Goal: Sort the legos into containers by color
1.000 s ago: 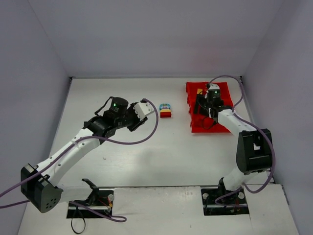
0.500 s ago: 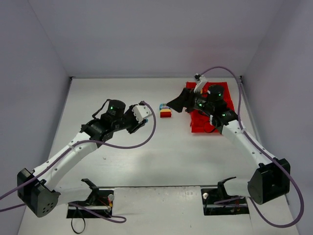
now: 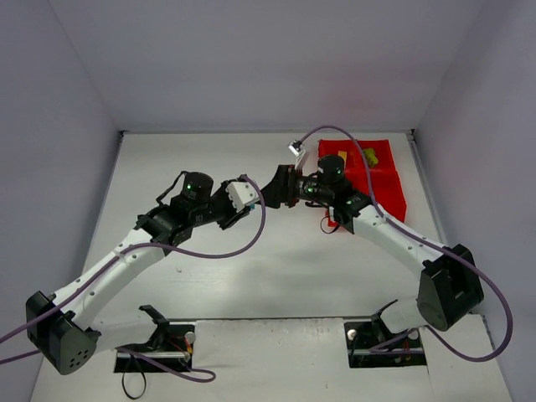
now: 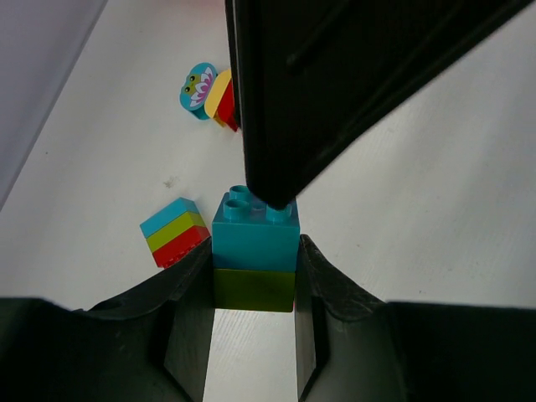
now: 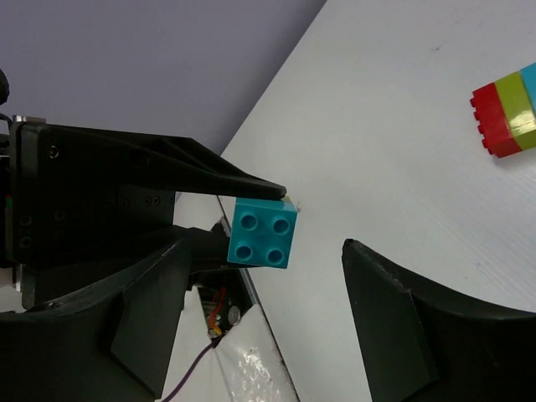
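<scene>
My left gripper is shut on a small stack of legos, a teal brick on a green one, held above the table. The same teal brick shows its four studs in the right wrist view. There my right gripper stands open, one finger on each side of the brick, without touching it. From above, the two grippers meet tip to tip, left gripper and right gripper. The red containers sit at the back right. A teal, green and red stack lies on the table.
A round teal piece with yellow and red bricks lies farther out on the table. The three-colour stack also shows at the right wrist view's upper right. Something yellow lies in the tray. Purple cables loop over both arms.
My right arm has swung left, from over the red tray to the middle of the table, and now faces the left gripper. The left arm shifted slightly and kept its grip.
</scene>
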Robot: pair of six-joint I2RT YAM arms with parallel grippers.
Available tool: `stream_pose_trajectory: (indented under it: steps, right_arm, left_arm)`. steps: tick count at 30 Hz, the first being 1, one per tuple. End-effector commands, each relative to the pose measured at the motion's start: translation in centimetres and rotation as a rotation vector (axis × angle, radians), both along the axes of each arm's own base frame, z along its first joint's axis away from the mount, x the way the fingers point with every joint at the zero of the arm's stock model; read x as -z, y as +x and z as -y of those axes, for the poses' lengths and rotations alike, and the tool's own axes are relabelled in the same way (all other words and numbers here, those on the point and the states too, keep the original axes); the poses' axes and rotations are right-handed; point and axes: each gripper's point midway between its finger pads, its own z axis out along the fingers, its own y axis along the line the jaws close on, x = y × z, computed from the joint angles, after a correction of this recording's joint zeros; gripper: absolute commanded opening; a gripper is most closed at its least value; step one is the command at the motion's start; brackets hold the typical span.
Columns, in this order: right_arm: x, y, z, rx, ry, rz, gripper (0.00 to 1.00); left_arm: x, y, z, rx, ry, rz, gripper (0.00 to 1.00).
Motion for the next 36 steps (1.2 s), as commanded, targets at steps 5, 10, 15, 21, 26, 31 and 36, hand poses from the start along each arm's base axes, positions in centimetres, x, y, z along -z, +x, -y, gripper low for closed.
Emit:
stream_pose_trajectory:
  steps: [5, 10, 15, 21, 26, 31, 36]
  right_arm:
    - [-2.9, -0.8, -3.0, -0.063, 0.073, 0.087, 0.68]
    - [-2.2, -1.0, -3.8, -0.069, 0.056, 0.083, 0.64]
    - [-1.7, -0.6, -4.0, -0.064, 0.040, 0.083, 0.48]
    - [-1.9, 0.1, -3.5, -0.039, 0.013, 0.118, 0.08]
    - [-2.6, 1.6, -0.9, 0.046, -0.023, 0.148, 0.00]
    - [-2.9, 4.3, 4.4, 0.169, -0.055, 0.160, 0.00]
    - [-3.1, 5.9, 8.7, 0.274, -0.098, 0.182, 0.00]
  left_arm:
    - [-3.3, 0.5, 0.6, 0.014, -0.062, 0.104, 0.17]
    - [-3.3, 0.4, 0.7, 0.020, -0.063, 0.101, 0.17]
    - [-3.2, 0.4, 0.7, 0.024, -0.060, 0.096, 0.17]
    - [-2.8, 0.5, 0.7, 0.022, -0.051, 0.086, 0.17]
    - [-2.2, 0.6, 0.7, 0.016, -0.027, 0.062, 0.17]
    - [-1.6, 0.9, 0.6, 0.004, -0.008, 0.038, 0.17]
    - [-0.9, 1.0, 0.8, 0.004, 0.010, 0.001, 0.17]
